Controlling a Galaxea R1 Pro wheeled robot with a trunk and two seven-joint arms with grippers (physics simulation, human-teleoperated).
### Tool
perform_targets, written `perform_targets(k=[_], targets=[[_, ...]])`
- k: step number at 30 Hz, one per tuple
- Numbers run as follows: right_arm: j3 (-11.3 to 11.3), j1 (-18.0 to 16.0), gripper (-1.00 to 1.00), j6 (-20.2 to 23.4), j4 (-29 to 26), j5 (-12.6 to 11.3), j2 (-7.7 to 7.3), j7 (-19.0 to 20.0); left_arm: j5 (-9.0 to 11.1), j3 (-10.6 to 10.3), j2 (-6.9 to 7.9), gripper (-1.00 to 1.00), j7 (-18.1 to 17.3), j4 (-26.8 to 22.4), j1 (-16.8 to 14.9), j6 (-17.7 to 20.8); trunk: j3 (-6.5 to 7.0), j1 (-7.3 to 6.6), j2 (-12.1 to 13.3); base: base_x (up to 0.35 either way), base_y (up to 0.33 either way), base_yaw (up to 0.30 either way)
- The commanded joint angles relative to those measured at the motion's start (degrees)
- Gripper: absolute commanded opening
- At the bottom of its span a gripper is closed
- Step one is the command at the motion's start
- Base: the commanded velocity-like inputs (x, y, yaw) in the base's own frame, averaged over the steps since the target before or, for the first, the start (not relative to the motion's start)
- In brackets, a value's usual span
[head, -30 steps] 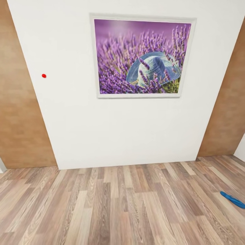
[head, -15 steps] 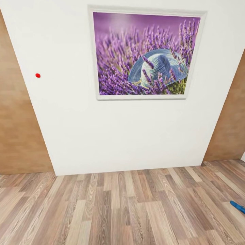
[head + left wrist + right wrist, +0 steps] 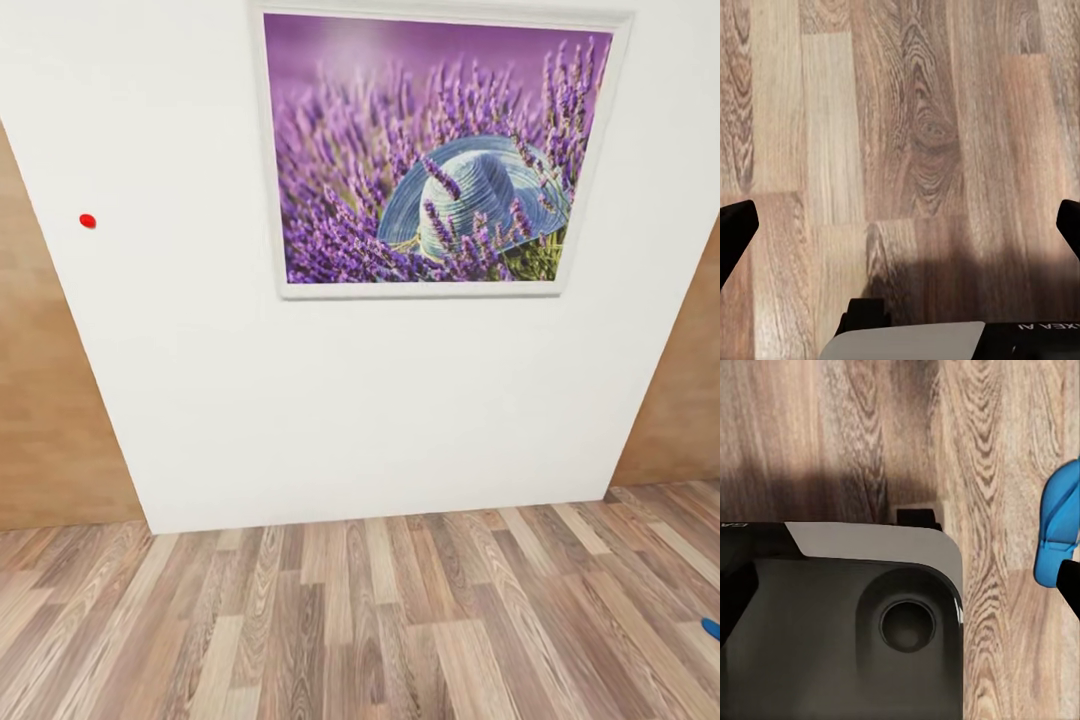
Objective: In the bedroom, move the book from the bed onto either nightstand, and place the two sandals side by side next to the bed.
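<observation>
Head view: I face a white wall point(image 3: 330, 410) of the bedroom, hung with a framed lavender picture point(image 3: 435, 150) that shows a blue-grey straw hat among purple flowers. A small red dot point(image 3: 87, 220) marks the wall to the picture's left. Brown wooden door panels flank the wall, one at the left point(image 3: 45, 420) and one at the right point(image 3: 680, 400). Light wood-plank floor point(image 3: 350, 620) runs from the foot of the wall toward me. A sliver of a blue sandal point(image 3: 711, 628) lies on the floor at the right edge of the view.

Left wrist view: my left gripper point(image 3: 900, 225) hangs over bare wood planks point(image 3: 907, 112). Its two dark fingertips point(image 3: 735, 229) sit at opposite edges of the picture, spread wide with nothing between them. Part of my grey and black base point(image 3: 915, 341) lies under the arm.

Right wrist view: my right gripper point(image 3: 900, 600) points down over my base point(image 3: 847, 622), a rounded grey and black body with a circular recess. Its fingertips point(image 3: 1069, 581) are likewise far apart and hold nothing. A blue sandal point(image 3: 1061, 521) lies flat on the planks point(image 3: 990, 450) just beside the base, close to one fingertip.
</observation>
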Motion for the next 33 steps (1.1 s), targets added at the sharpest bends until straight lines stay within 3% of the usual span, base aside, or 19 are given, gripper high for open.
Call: perform_targets(k=[1, 11, 33], targets=[[0.0, 0.0, 1.0, -0.1, 0.0, 0.0, 0.0, 0.1, 0.0, 0.0, -0.01, 1.0, 0.0, 0.0, 0.0, -0.2, -0.05, 0.01, 0.0, 0.074, 0.0, 0.0], [0.0, 0.0, 1.0, -0.1, 0.0, 0.0, 0.0, 0.1, 0.0, 0.0, -0.01, 1.0, 0.0, 0.0, 0.0, -0.2, -0.05, 0.01, 0.0, 0.074, 0.0, 0.0], [0.0, 0.0, 1.0, -0.1, 0.0, 0.0, -0.01, 0.1, 0.0, 0.0, -0.01, 1.0, 0.0, 0.0, 0.0, -0.2, -0.05, 0.01, 0.0, 0.323, 0.0, 0.0]])
